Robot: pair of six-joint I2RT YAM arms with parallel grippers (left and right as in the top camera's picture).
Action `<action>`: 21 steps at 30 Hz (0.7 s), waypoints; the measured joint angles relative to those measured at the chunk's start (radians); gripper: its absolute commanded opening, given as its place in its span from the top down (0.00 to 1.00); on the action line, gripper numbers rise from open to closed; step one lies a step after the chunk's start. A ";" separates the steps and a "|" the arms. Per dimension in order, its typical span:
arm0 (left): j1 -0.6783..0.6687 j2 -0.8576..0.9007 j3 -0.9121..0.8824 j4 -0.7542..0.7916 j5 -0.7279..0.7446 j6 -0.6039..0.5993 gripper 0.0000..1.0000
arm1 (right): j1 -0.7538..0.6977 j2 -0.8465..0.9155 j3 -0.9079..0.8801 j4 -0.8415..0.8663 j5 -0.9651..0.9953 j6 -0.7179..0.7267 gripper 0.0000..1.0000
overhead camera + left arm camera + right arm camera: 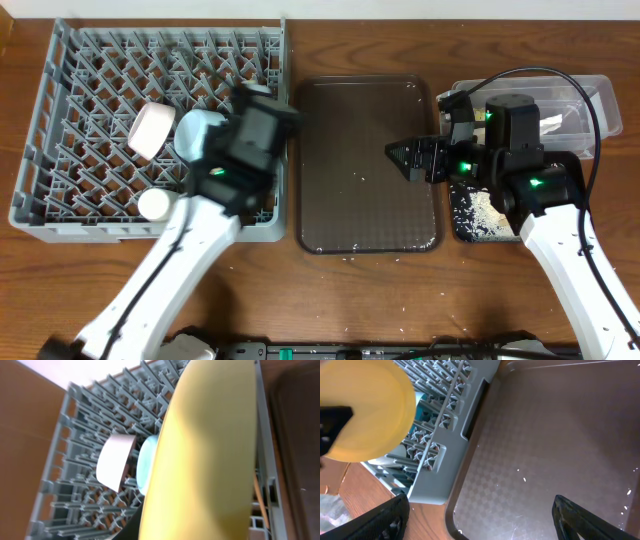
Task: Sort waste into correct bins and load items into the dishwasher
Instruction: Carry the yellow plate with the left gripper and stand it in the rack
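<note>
My left gripper is over the right side of the grey dish rack, shut on the round yellow plate. The plate is hidden under the gripper in the overhead view. It fills the left wrist view, held on edge above the rack's pegs, and also shows in the right wrist view. The pale pink bowl, light blue bowl and small white cup sit in the rack. My right gripper is open and empty above the brown tray.
The dark brown serving tray lies between the rack and the bins, with a few rice grains on it. The clear tub stands at the back right. The black tray with scattered rice lies under my right arm.
</note>
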 measured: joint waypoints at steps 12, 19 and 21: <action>-0.111 0.168 0.000 0.088 -0.299 -0.031 0.92 | 0.006 0.000 0.000 -0.015 0.007 0.000 0.10; -0.096 0.168 0.000 0.132 -0.305 -0.086 0.92 | 0.006 0.000 0.000 -0.022 0.007 0.000 0.10; -0.095 0.168 0.000 0.131 -0.286 -0.102 0.92 | 0.006 0.000 0.000 -0.022 0.007 0.000 0.09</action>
